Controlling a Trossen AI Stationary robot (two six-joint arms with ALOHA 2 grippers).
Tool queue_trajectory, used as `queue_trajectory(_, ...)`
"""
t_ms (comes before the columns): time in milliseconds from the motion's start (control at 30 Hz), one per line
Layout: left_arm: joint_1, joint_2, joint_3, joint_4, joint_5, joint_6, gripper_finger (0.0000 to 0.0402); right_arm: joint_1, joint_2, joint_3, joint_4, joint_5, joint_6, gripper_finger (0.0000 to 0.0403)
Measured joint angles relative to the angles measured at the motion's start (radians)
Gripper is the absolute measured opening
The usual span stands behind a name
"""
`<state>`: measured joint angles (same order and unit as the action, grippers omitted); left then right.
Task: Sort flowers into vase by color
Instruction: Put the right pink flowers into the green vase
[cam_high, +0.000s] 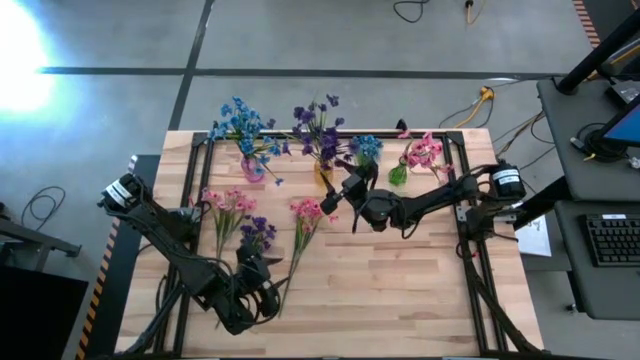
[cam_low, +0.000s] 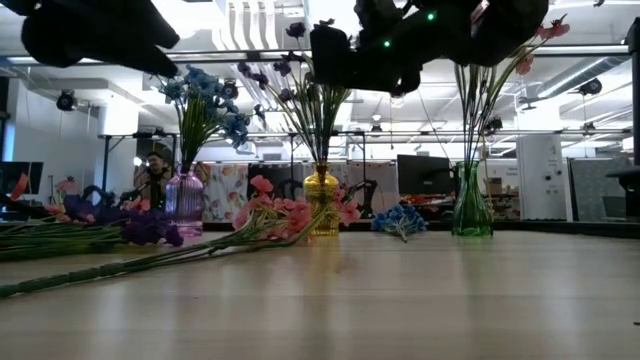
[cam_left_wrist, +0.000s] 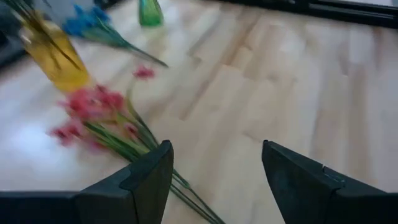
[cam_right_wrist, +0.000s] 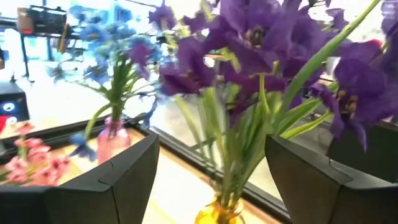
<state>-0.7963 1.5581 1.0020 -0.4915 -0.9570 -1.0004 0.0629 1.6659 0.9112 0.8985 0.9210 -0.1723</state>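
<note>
Right fingers (cam_right_wrist: 134, 180) flanking purple flowers (cam_right_wrist: 261, 37)

Light wood plank counter (cam_high: 400, 290), black frame round its edge. Right of counter: dark desk (cam_high: 600, 250) carrying keyboard (cam_high: 612, 240); white paper sheet (cam_high: 533, 236) between desk and counter. Beyond counter's far edge: grey floor, yellow-ended cable (cam_high: 484, 97) lying there. In room behind counter: person (cam_low: 155, 175) seated, dark monitor (cam_low: 422, 173).
</note>
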Motion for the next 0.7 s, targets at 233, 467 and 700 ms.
queue_trajectory(233, 0.000, 0.000, 0.070, -0.114, 0.226, -0.146, 0.0230, 0.061, -0.004, 0.000, -0.040, 0.000, 0.023, 0.0290)
queue_trajectory(467, 0.000, 0.000, 0.145, -0.390, 0.386, -0.389, 0.0230, 0.123, -0.004, 0.000, -0.056, 0.033, 0.022, 0.0286)
queue_trajectory(700, -0.001, 0.000, 0.148, -0.559, 0.540, -0.531, 0.0230, 0.173, -0.004, 0.000, -0.062, 0.049, 0.018, 0.0290)
